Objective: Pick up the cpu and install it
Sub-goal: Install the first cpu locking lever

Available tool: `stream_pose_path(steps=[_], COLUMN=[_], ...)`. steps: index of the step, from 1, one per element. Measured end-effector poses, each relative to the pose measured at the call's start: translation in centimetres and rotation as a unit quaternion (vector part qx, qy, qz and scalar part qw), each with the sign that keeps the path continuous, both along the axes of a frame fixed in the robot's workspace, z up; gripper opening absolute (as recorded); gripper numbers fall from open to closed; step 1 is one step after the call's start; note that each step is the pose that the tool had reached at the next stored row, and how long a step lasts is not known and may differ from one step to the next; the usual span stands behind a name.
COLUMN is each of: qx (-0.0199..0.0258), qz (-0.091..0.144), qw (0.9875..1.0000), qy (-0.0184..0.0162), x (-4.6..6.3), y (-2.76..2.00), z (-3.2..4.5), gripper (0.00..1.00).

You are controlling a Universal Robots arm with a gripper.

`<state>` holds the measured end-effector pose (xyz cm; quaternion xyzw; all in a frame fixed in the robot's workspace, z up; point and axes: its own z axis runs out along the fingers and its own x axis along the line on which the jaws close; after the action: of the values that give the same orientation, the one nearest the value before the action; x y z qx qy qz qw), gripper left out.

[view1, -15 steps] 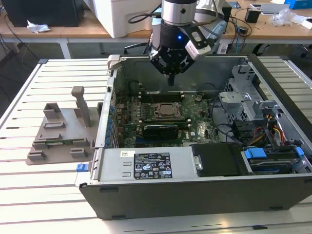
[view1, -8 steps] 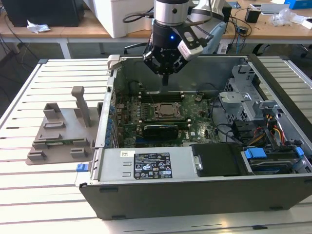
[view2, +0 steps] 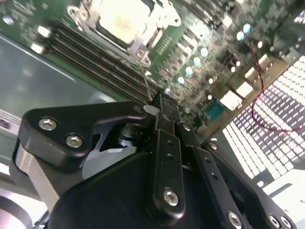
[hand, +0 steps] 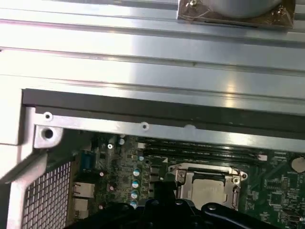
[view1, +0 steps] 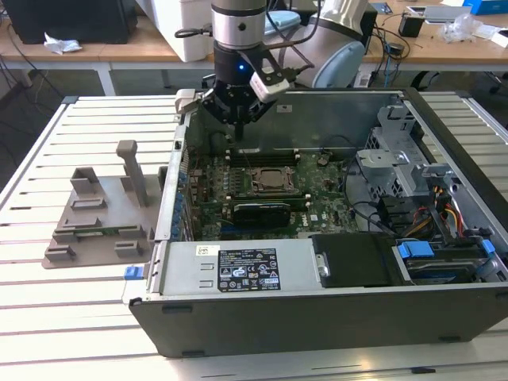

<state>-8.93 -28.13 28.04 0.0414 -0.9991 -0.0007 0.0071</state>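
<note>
The cpu [view1: 274,181] lies flat in the motherboard socket, inside the metal retention frame, in the middle of the open computer case [view1: 333,321]. Its pale metal top also shows in both wrist views [view2: 125,19] [hand: 206,191]. My gripper [view1: 238,132] hangs above the back of the motherboard, behind the socket and above the memory slots. Its black fingers [view2: 162,112] are drawn together to a narrow tip, shut with nothing visible between them. The tip stands clear of the cpu.
A grey moulded tray [view1: 99,214] with upright posts sits on the slatted table at the exterior view's left of the case. The power supply with a white label [view1: 248,268] fills the case front. Drive cages and cables [view1: 421,190] crowd its right. Desks stand behind.
</note>
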Motion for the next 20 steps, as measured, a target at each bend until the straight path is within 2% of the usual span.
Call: stream_pose_path(steps=[2,6,10,14,18,20], qx=[-0.0001,-0.0001,-0.0006,-0.0005,-0.0005,-0.0005], qz=[0.000,0.000,0.000,0.000,0.000,0.000], qw=[1.0000,1.0000,1.0000,1.0000,1.0000,1.0000], qy=[0.0001,0.0001,0.0000,0.0012,0.0022,0.0024], x=[-1.0,-0.9,0.1,2.2,3.6,3.8], y=[0.40,0.48,0.48,0.48,0.48,0.47], z=[-0.82,-1.61,-1.72,-1.80,-1.86,-1.85], gripper=[0.11,0.11,0.11,0.11,0.11,0.11])
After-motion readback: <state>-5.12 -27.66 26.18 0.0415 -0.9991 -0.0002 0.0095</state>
